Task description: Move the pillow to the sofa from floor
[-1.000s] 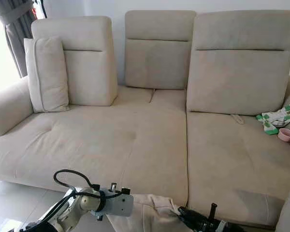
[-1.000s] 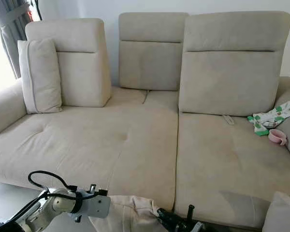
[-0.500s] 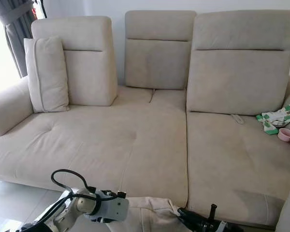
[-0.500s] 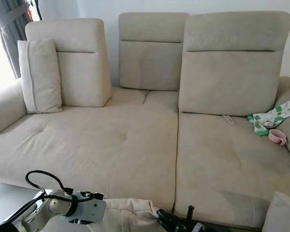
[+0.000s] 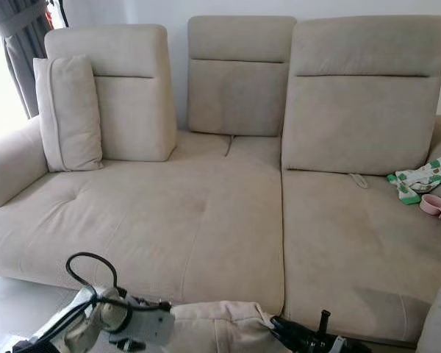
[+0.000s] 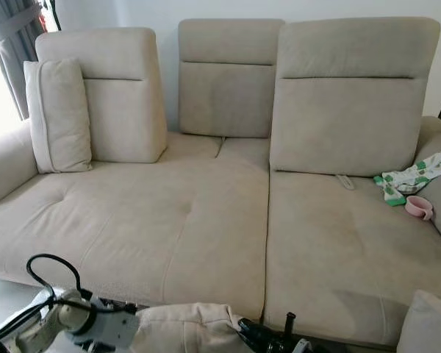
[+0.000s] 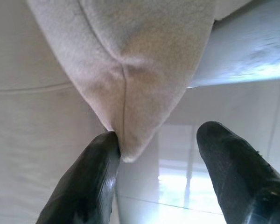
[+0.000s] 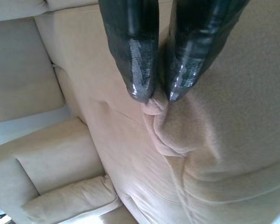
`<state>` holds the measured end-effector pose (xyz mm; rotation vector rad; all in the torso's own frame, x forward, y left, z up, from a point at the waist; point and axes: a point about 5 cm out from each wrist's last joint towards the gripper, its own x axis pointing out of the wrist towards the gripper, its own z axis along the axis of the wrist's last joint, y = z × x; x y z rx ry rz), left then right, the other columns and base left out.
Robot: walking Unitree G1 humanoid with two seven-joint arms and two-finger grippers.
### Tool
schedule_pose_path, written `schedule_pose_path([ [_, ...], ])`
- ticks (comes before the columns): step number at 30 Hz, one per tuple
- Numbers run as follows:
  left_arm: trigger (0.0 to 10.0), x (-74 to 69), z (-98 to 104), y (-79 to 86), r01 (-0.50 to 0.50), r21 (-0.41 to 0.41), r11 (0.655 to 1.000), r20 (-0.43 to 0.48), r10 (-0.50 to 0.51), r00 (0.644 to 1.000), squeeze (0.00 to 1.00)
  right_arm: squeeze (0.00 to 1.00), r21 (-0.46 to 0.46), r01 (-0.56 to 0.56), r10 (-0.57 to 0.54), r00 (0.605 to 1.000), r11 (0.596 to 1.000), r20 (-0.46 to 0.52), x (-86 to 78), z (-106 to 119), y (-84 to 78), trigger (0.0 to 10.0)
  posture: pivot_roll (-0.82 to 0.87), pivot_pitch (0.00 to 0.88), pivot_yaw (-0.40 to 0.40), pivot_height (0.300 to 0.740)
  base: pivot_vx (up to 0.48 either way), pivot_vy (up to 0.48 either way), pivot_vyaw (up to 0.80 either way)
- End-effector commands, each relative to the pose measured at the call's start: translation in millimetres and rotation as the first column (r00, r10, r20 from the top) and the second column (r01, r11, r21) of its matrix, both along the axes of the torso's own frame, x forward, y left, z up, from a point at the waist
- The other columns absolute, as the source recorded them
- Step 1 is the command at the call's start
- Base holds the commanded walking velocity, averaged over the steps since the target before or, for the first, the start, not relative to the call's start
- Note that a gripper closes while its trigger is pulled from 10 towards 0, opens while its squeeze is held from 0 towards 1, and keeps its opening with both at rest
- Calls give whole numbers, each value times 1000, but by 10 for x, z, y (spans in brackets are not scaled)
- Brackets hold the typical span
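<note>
Left gripper [image 7: 154, 140] drops lower, fingers apart at pillow [image 5: 220, 327] corner; right gripper [image 8: 156, 95] pinches fabric; sofa [image 5: 228, 213] placement pending.

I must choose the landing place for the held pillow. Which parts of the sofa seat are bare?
The wide left seat is bare between the upright pillow and the centre seam. The right seat is bare up to the green-white cloth and pink cup, which crowd its far right end.
</note>
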<state>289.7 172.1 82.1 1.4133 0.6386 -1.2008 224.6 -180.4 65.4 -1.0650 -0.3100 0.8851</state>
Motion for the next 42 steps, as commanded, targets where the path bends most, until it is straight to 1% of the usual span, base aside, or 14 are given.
schedule_pose_path([
  [1, 10000, -57, -34, -24, 10, 4, 1000, -31, -9, 999, 0, 0, 30, -23, 22, 999, 999, 38, 12, 66, 67, 10000, 196, 0, 38, 551, 0, 0, 0],
  [4, 10000, -68, -30, -47, 12, -2, 1000, -35, -12, 999, 0, 0, 29, -20, 19, 999, 999, 39, 14, 65, 65, 10000, 195, 0, 39, 551, 0, 0, 0],
  [5, 10000, -78, -21, -80, 18, -12, 1000, -39, -18, 999, 0, 0, 28, -19, 18, 999, 999, 40, 18, 65, 64, 10000, 195, 0, 38, 551, 0, 0, 0],
  [8, 10000, -78, -37, -159, 29, -32, 999, -19, -30, 999, 0, 0, 29, -18, 17, 999, 999, 46, 35, 70, 86, 10000, 197, 0, 38, 551, 0, 0, 0],
  [13, 10000, -70, -15, -210, 20, -65, 998, -4, -20, 1000, 0, 0, 31, -19, 17, 999, 999, 49, 40, 76, 93, 10000, 201, 0, 38, 551, 0, 0, 0],
  [21, 10000, -134, -102, -212, 18, -46, 999, -37, -19, 999, 0, 0, 39, -24, 21, 998, 999, 62, 56, 96, 120, 10000, 201, 0, 40, 551, 0, 0, 0],
  [22, 0, -158, -127, -213, 12, -47, 999, -56, -15, 998, 0, 0, 44, -24, 21, 997, 999, 69, 59, 106, 127, 10000, 201, 0, 40, 551, 0, 0, 0],
  [29, 0, -162, -131, -211, 13, -49, 999, -63, -16, 998, 0, 0, 49, -24, 20, 997, 999, 77, 63, 116, 131, 10000, 202, 0, 41, 551, 0, 0, 0],
  [35, 0, -124, -78, -253, 20, -77, 997, -34, -22, 999, 0, 0, 69, -7, 0, 994, 998, 105, 87, 165, 133, 10000, 200, 0, 41, 551, 0, 0, 0],
  [39, 0, -87, -33, -273, 31, -85, 996, 4, -30, 1000, 0, 0, 87, 6, -16, 994, 996, 111, 102, 180, 129, 10000, 197, 0, 39, 551, 0, 0, 0],
  [41, 0, -35, 15, -286, 32, -87, 996, 48, -27, 998, 0, 0, 93, 6, -17, 992, 996, 121, 118, 216, 141, 10000, 196, 0, 39, 551, 0, 0, 0],
  [42, 0, -1, 66, -315, 37, -101, 994, 79, -30, 996, 0, 0, 99, 5, -18, 992, 995, 129, 126, 239, 150, 10000, 196, 0, 38, 551, 0, 0, 0],
])
